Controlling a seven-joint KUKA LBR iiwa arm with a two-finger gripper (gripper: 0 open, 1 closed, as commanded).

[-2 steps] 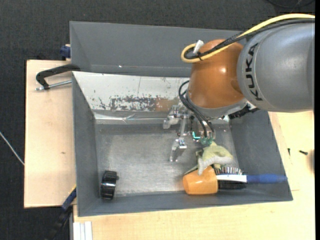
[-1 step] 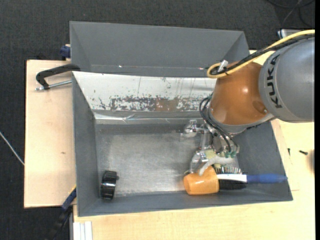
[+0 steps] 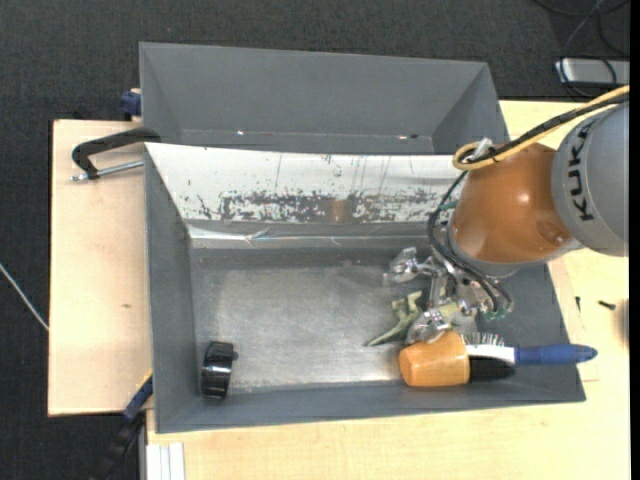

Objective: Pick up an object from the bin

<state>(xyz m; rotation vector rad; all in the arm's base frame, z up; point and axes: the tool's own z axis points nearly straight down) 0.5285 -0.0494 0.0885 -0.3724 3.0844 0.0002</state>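
The grey metal bin point(image 3: 170, 298) has steep walls. Its middle floor is bare, so open room lies toward the left wall and the far wall. Everything near the arm crowds the near right corner. The gripper point(image 3: 432, 293) hangs low there under the arm's orange cover point(image 3: 505, 213), close to the right wall. Whether it is spread or pressed together cannot be told. It is over a green leaf-shaped thing point(image 3: 393, 326), which lies flat on the floor. Four things can be counted, one of each kind. These are the green thing, an orange-brown rounded lump point(image 3: 432, 365) with a black end just beside it against the near wall, and a brush point(image 3: 545, 354) with white bristles and a blue handle running up the right wall. The fourth is a small black ring point(image 3: 216, 368), well apart in the near left corner. The floor is scuffed dull metal, and the far wall is shinier and speckled with marks. Dark flooring lies beyond the bin.
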